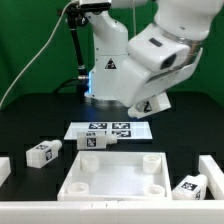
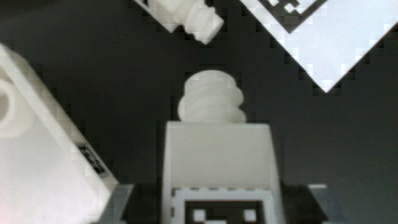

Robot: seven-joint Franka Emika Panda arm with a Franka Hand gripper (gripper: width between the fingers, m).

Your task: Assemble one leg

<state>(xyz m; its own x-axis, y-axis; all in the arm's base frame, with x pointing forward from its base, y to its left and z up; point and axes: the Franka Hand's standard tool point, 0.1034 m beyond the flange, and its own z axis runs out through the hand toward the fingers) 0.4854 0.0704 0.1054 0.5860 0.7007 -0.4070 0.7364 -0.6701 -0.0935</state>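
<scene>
Clamping with both fingers (image 2: 123,206) on opposite flanks of the leg (image 2: 217,150), shut against it on either side. Holding it in the air under the gripper (image 1: 150,104), clear of the black table (image 1: 30,135), near the marker board (image 1: 110,130) and apart from the square tray-like piece (image 1: 115,172). Looks like a stubby white block, squared off, with a black-and-white tag on the face turned to the wrist camera and a rounded, ribbed stud (image 2: 210,95) poking out of the far end. Judged to be mid-carry: leg in hand, not yet seated. Next calls for swinging over one corner hole (image 1: 88,162) of the tray-like piece, pointing the stud down, squaring up over the hole, then lowering and twisting home without letting go early. Cannot tell the stud's tilt from either view. Elsewhere, loose spare legs (image 1: 42,153) beside the tray-like piece
</scene>
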